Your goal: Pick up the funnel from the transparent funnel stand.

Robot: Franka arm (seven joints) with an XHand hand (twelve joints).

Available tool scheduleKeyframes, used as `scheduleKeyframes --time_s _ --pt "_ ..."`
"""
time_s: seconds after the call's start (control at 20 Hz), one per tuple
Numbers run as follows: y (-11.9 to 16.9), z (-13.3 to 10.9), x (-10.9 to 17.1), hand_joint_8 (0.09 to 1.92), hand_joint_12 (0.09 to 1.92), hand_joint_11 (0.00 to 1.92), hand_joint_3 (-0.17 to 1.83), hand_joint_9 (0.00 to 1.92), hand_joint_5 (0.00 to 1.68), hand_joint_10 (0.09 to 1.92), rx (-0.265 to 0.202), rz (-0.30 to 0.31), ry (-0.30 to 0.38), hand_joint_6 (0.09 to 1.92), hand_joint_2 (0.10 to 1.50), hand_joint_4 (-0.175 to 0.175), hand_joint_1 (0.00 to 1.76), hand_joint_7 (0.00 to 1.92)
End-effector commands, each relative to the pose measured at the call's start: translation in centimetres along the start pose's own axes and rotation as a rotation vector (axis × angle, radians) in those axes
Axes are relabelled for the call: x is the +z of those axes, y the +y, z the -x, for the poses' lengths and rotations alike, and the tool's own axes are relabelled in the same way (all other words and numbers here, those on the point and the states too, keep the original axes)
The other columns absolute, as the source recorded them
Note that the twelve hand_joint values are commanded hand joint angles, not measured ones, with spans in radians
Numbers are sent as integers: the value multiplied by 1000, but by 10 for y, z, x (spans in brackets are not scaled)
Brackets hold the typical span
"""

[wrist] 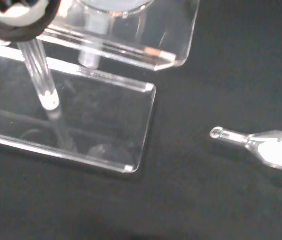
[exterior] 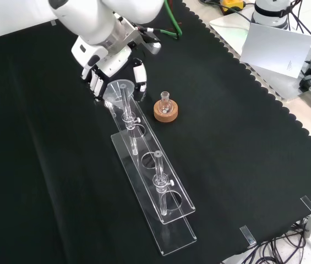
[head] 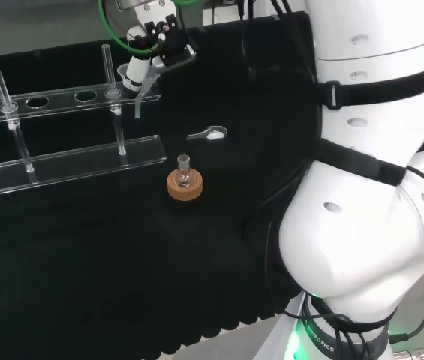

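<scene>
The clear funnel (head: 131, 76) is at the right end of the transparent stand's upper shelf (head: 61, 98) in the head view. Its stem (wrist: 42, 80) hangs down over the stand's base plate (wrist: 91, 125) without touching it. The hand (head: 156, 43) is right over the funnel, with fingers (exterior: 140, 77) curled round both sides of the cone (exterior: 120, 88). I cannot tell whether the cone rests in the shelf's hole. In the front view the stand (exterior: 161, 192) runs from the hand (exterior: 107, 58) toward the near edge.
A small flask on a cork ring (head: 184, 185) stands just right of the stand's base, seen in the front view as the flask (exterior: 165, 108). A clear scoop with white powder (head: 210, 135) lies behind it, close up (wrist: 270, 150). Two upright rods (head: 2, 84) rise from the stand.
</scene>
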State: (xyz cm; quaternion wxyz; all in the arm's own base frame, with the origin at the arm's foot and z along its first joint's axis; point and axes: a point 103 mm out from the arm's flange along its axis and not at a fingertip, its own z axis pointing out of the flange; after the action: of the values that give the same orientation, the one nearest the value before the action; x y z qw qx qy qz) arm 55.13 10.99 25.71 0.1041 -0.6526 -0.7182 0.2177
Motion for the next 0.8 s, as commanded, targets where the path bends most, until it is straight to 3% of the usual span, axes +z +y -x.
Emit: scheduleKeyframes --time_s 0.05,0.25,0.55,0.8 --pt "-21 0 -30 913 1297 536 508 1105 768 703 9 205 -130 756 676 -8 881 849" --pt "-36 4 -53 925 1284 563 522 1124 784 713 17 207 -202 794 681 -5 895 859" --pt "-61 4 -75 930 1275 570 532 1127 785 716 84 183 -269 810 681 0 887 861" --pt "-86 0 -81 931 1271 567 537 1124 787 716 111 192 -293 817 681 3 881 860"
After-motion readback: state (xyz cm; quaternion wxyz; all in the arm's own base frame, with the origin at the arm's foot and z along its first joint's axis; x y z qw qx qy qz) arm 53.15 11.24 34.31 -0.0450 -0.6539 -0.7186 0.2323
